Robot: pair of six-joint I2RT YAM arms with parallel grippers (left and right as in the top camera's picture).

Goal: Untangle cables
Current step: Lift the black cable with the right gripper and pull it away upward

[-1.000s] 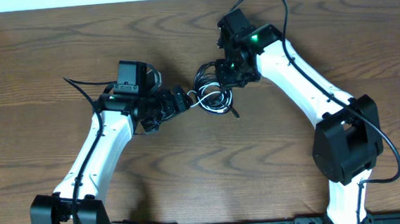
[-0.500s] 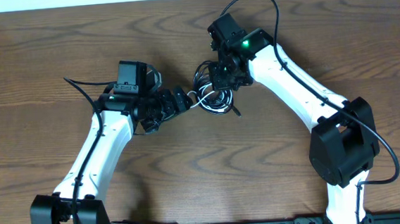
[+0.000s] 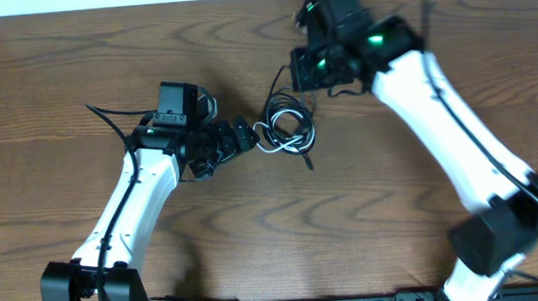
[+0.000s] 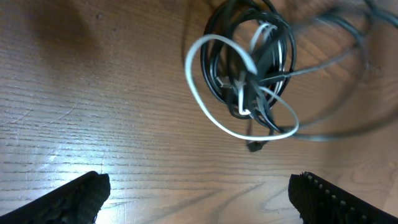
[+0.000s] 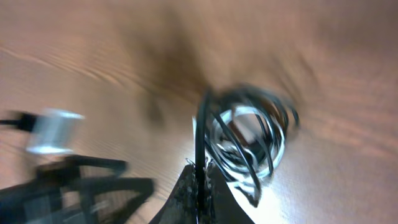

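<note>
Cables (image 3: 287, 130) lie bundled just ahead of the wide-spread left claw (image 3: 247, 136).

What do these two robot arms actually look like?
The left arm and right arm have white links joined by chunky black joints, with a thin black wire along each. The right one carries a small green light near its wrist.

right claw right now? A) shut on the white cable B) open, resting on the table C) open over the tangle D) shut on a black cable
D: the right wrist view shows the right claw pinched shut, with a black cable running out from between its tips.
</note>
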